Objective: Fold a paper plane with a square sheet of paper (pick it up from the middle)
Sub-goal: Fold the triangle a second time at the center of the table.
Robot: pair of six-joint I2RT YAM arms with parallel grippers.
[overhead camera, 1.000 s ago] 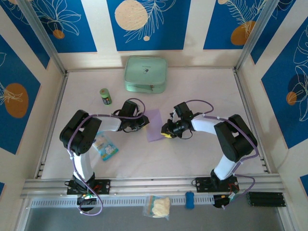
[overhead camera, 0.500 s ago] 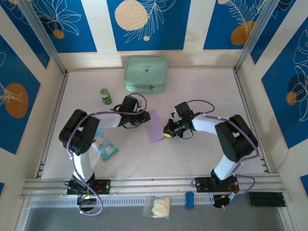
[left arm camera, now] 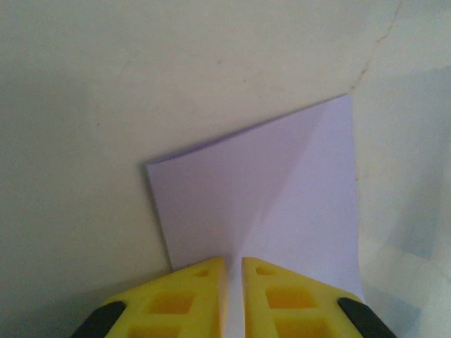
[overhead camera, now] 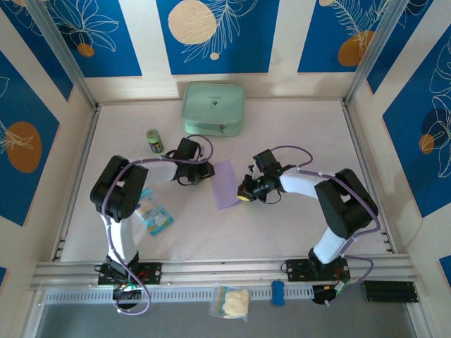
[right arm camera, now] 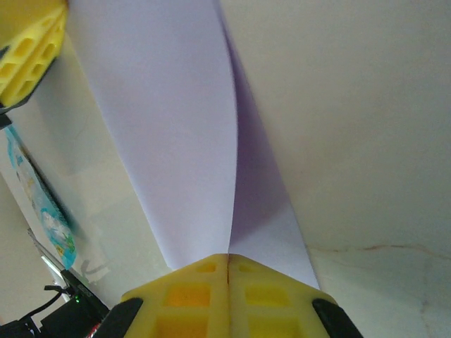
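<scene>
Over on the left, the left gripper (left arm camera: 233,272) is at one edge of the lavender sheet of paper (overhead camera: 225,184), fingers nearly touching. The creased sheet is stretching between both arms over mid-table (overhead camera: 296,127). On the right, the right gripper (right arm camera: 229,263) is clamping the opposite edge, fingers pressed tight.
</scene>
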